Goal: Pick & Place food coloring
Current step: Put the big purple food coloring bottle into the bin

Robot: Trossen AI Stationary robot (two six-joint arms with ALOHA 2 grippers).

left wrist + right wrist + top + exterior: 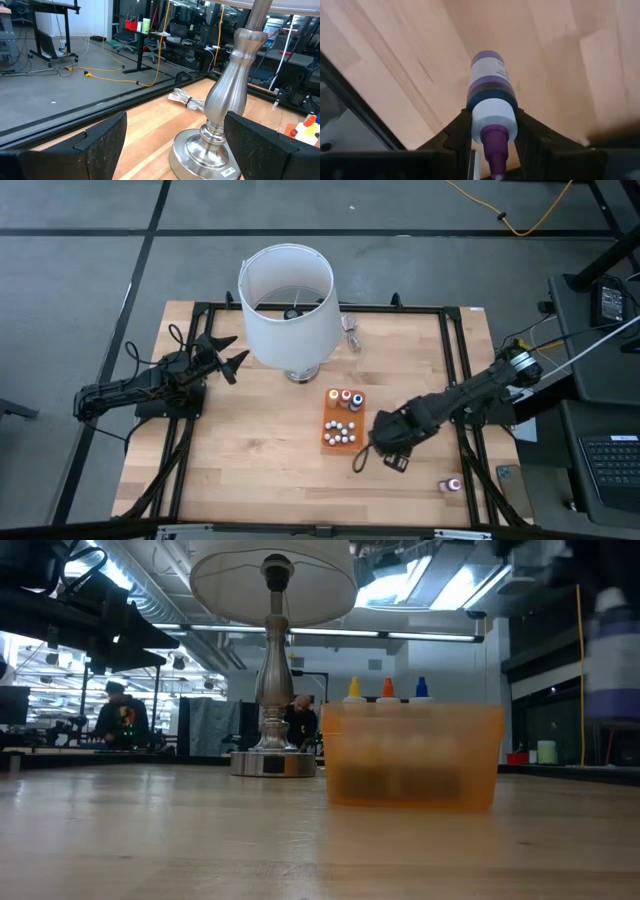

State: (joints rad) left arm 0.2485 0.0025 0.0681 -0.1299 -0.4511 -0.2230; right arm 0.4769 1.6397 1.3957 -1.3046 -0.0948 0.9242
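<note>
Right end effector (492, 145) clamps a purple food coloring bottle (490, 95), bottle's long axis in line with the fingers, nozzle toward the wrist. It hovers just right of the orange tray (343, 420), which holds the other bottles. One pink bottle (453, 484) stands farther right on the surface (250, 460). Left end effector (228, 352) waits wide open, left of tray.

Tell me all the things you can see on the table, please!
Lamp: one, white shade, silver base, table's far middle.
Orange tray: one, table's centre, holding little bottles.
Bottles in tray: several; yellow, orange and blue tips, others white-capped.
Purple bottle: one, held by right gripper.
Pink-red bottle: one, standing near the right front corner.
Left gripper: jaws open, beside the lamp.
Right gripper: jaws shut on the purple bottle, right of the tray.
</note>
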